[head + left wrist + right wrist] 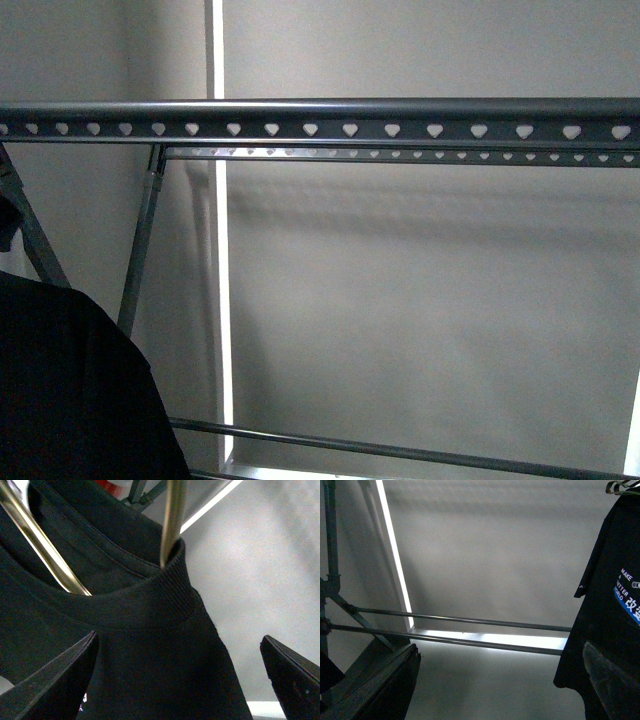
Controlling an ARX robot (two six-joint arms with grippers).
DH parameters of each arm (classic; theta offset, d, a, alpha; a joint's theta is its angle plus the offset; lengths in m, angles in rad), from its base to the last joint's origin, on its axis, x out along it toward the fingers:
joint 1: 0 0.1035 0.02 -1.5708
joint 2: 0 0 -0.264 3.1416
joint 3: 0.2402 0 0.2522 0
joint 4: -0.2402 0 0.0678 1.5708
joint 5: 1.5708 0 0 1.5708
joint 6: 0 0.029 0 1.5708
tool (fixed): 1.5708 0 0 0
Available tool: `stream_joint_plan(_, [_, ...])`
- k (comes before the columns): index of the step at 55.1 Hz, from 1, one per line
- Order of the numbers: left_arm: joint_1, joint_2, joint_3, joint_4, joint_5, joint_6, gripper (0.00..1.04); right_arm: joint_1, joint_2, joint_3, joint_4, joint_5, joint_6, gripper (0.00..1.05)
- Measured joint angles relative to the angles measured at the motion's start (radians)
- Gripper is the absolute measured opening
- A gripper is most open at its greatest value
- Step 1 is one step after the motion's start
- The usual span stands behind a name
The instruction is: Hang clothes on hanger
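Note:
The hanger is a dark grey rack; its top rail with heart-shaped holes crosses the front view. The black T-shirt fills that view's lower left corner, below the rail. In the left wrist view its ribbed collar is very close, with brass-coloured wire rods running through the neck. My left gripper is open, its fingers either side of the shirt's shoulder. In the right wrist view the T-shirt hangs with its white and blue print showing. My right gripper is open and empty.
The rack's slanted leg and low cross bar stand before a plain grey wall. Two lower bars cross the right wrist view. A wire hook shows above the shirt. A bright vertical strip runs down the wall.

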State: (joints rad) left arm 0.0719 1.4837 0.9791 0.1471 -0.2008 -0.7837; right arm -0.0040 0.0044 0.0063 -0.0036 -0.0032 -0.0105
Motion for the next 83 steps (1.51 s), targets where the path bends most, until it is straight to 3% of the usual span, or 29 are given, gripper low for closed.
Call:
stream_joint_plan(8, [-0.041,0.113,0.077,0.001,-0.046,-0.019,0.97,0.0,0.0,0.0,0.0,0.0,0.0,0.97])
stream_joint_plan(11, [-0.053,0.138,0.102,-0.017,-0.059,-0.026,0.86,0.0,0.0,0.0,0.0,0.0,0.0,0.97])
stream_joint_plan(30, [-0.076,0.137,0.113,-0.031,-0.028,-0.008,0.43,0.0,0.0,0.0,0.0,0.0,0.0,0.97])
stream_joint_plan(37, [-0.088,0.079,0.048,-0.076,0.085,0.087,0.19,0.0,0.0,0.0,0.0,0.0,0.0,0.97])
stream_joint_plan(42, [-0.089,0.01,-0.037,-0.134,0.241,0.182,0.06,0.0,0.0,0.0,0.0,0.0,0.0,0.97])
stream_joint_plan(57, [-0.035,-0.19,-0.142,-0.295,0.627,0.632,0.05,0.0,0.0,0.0,0.0,0.0,0.0,0.97])
stream_joint_plan(62, [-0.028,-0.214,-0.132,-0.376,0.709,0.798,0.05,0.0,0.0,0.0,0.0,0.0,0.0,0.97])
stream_joint_plan(69, [-0.036,-0.215,-0.075,-0.47,0.745,1.079,0.05,0.0,0.0,0.0,0.0,0.001,0.0,0.97])
stream_joint_plan(83, [-0.085,-0.152,0.049,-0.46,0.702,1.766,0.05,0.0,0.0,0.0,0.0,0.001,0.0,0.97])
